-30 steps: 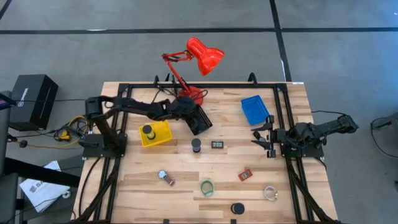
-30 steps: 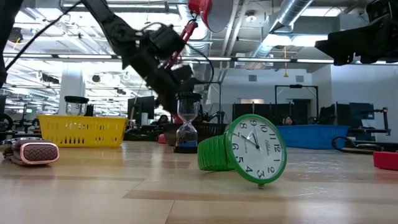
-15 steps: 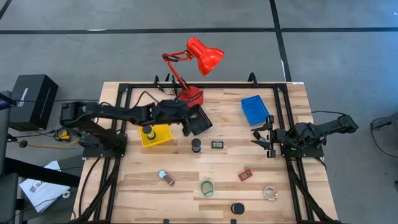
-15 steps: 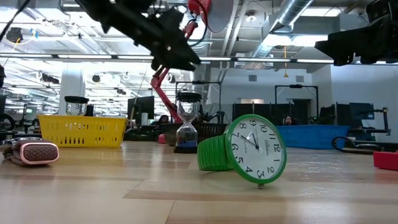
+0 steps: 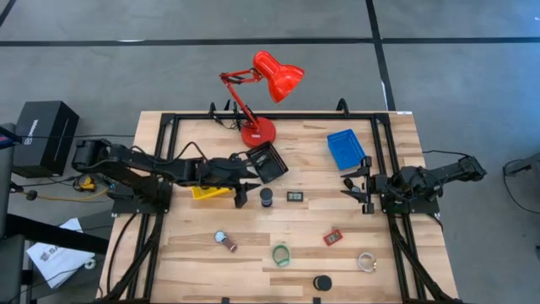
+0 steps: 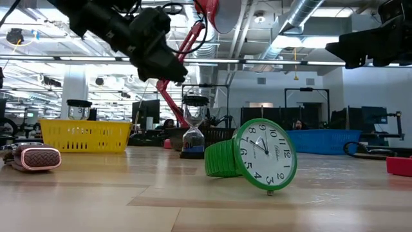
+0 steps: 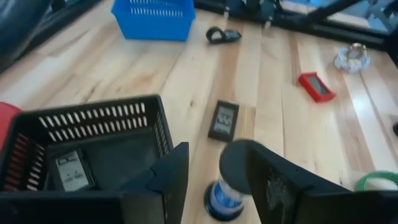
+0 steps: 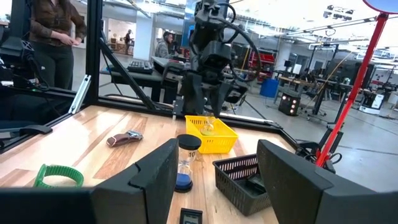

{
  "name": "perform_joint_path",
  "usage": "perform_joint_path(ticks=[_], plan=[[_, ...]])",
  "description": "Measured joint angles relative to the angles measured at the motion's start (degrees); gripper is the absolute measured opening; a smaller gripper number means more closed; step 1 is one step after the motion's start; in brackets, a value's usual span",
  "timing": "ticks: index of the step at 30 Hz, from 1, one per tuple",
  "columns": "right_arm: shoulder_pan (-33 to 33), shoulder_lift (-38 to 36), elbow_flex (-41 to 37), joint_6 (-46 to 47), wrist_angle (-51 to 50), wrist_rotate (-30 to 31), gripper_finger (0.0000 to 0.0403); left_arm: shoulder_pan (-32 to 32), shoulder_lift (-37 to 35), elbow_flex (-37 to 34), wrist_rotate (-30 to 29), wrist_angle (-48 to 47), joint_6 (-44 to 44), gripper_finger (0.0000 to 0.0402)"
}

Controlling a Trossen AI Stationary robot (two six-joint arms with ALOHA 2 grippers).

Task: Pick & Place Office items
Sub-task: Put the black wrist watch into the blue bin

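Hanging above the wood table [image 5: 202,253], the left gripper [image 5: 240,200] sits between the yellow tray [image 5: 202,192] and the hourglass [image 5: 267,198], jaws parted with nothing between them. From its wrist, the hourglass [image 7: 227,180] shows between the two fingers [image 7: 165,177], just beside the black tray [image 7: 93,118], which has a small item inside. The right gripper [image 5: 361,187] waits by the blue tray [image 5: 344,149], jaws apart and empty. A green watch [image 6: 254,156], a red piece [image 5: 333,237] and a black puck [image 5: 321,283] lie on the near half of the table.
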Motion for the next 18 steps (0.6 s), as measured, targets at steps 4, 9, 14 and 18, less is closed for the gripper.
perform_joint_path(ticks=[4,9,14,18], plan=[[0.0,0.01,-0.01,0.3,0.02,0.0,0.021,0.08,0.0,-0.04,-0.24,1.07,-0.01,0.0145],[0.0,-0.01,0.01,0.9,0.02,0.0,0.021,-0.11,0.0,-0.04,-0.22,1.6,0.0,0.0144],[0.15,0.01,0.01,1.14,0.68,-0.05,0.021,-0.11,0.0,-0.02,-0.2,1.65,-0.02,0.0144],[0.15,0.01,-0.01,9.52,2.75,-0.5,0.021,-0.11,0.0,-0.02,-0.2,1.89,-0.17,0.0144]])
